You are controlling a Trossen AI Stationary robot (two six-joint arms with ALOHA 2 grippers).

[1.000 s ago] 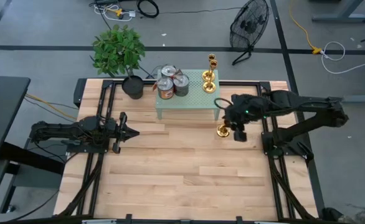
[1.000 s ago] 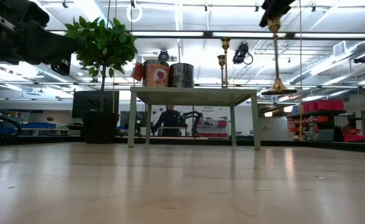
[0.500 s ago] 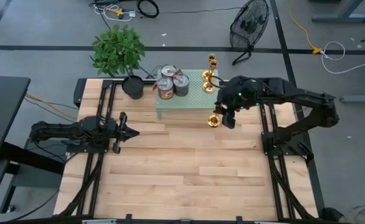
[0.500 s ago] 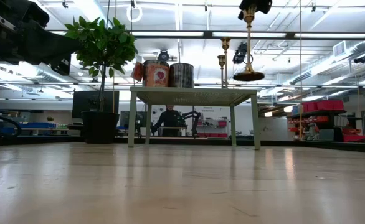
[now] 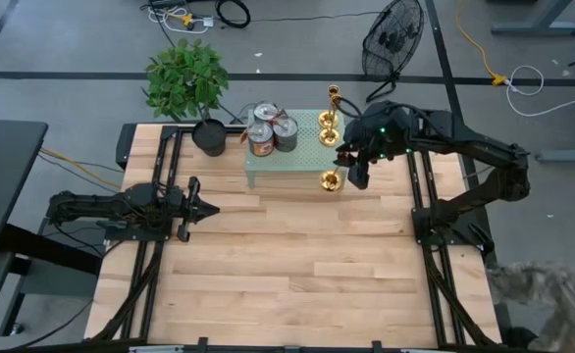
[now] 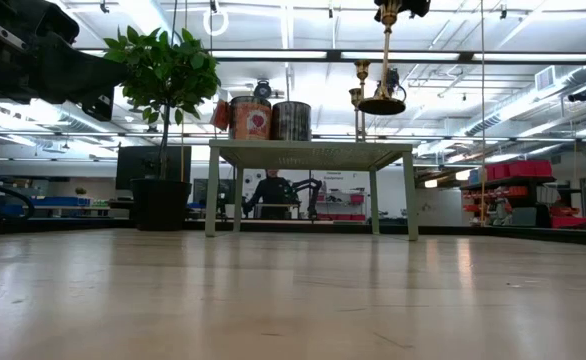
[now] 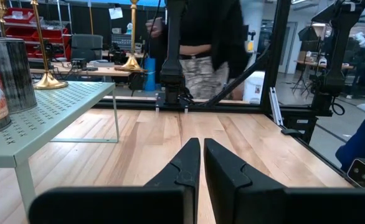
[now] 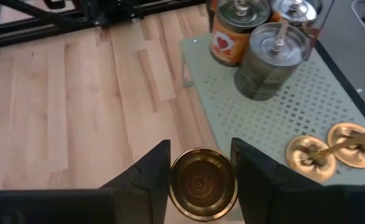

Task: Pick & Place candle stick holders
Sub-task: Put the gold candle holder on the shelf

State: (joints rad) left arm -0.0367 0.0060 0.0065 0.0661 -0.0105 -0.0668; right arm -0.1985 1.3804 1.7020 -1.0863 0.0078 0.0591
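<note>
Right tool (image 5: 351, 169): pinching a brass candle stick holder (image 5: 331, 180) by its upper end, hanging clear of the bench (image 5: 268, 265) at the front right corner of the small green perforated shelf (image 5: 302, 157); in the low view its flared base hangs a little above the shelf top.
Other holders: two already stand close together near the shelf's right rear corner (image 5: 331, 116).
Left tool (image 5: 191, 207): pressed together, waiting low over the bench's left side, well apart from the shelf.
Risk, swing: the holder is gripped only at the top — any sideways motion could probably rock the heavy base, so it may land tilted and topple.
Risk, collision: the free spot lies just beside the two standing holders and near the tins (image 5: 272, 129); a close approach could knock a thin stem over.
Risk, edge: released too near the front rim, the base could overhang and drop to the bench.
</note>
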